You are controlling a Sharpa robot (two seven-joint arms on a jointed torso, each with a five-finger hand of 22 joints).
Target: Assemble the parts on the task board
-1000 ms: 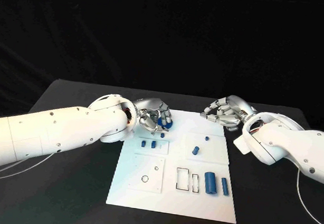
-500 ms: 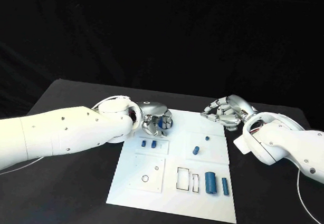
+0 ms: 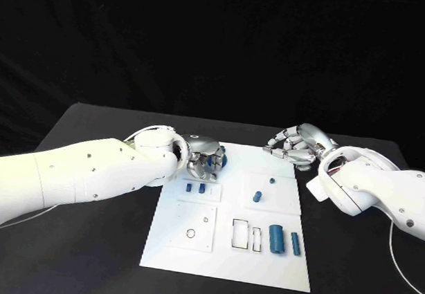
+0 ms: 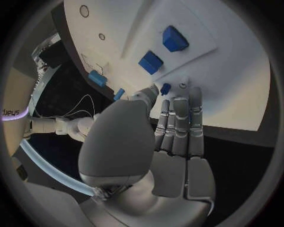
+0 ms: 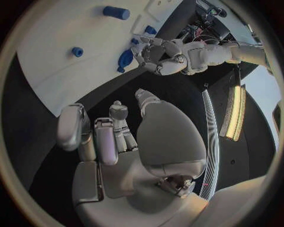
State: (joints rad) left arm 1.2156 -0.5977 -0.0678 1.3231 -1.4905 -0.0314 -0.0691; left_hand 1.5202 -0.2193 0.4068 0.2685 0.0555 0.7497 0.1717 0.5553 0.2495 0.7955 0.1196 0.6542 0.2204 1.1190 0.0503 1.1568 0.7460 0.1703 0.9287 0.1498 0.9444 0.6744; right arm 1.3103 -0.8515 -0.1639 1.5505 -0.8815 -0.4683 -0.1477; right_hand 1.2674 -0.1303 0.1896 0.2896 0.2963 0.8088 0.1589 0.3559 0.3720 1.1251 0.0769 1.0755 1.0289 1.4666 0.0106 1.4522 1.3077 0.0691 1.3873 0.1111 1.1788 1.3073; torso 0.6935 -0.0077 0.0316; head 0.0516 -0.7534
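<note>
The white task board (image 3: 262, 266) lies in the middle of the table. My left hand (image 3: 203, 161) hovers over its far left corner and reaches for a blue part (image 3: 217, 160); the left wrist view shows that part (image 4: 165, 87) beside the thumb tip, on the board (image 4: 225, 85). Two small blue parts (image 3: 195, 187) stand side by side just below the hand. My right hand (image 3: 294, 146) hangs over the board's far right edge, fingers curled in and holding nothing. From the right wrist view the left hand (image 5: 160, 54) shows near the blue part (image 5: 125, 57).
More blue parts sit on the board: a small one (image 3: 272, 181), another (image 3: 256, 197), and two long cylinders (image 3: 276, 239) (image 3: 295, 244) near the front right. Black outlined slots (image 3: 239, 234) and holes (image 3: 190, 233) mark the front half. Black table surrounds the board.
My left hand has drawn slightly toward the board's far left corner with nothing in it yet, and its forearm has swung in. The right hand has stayed put.
</note>
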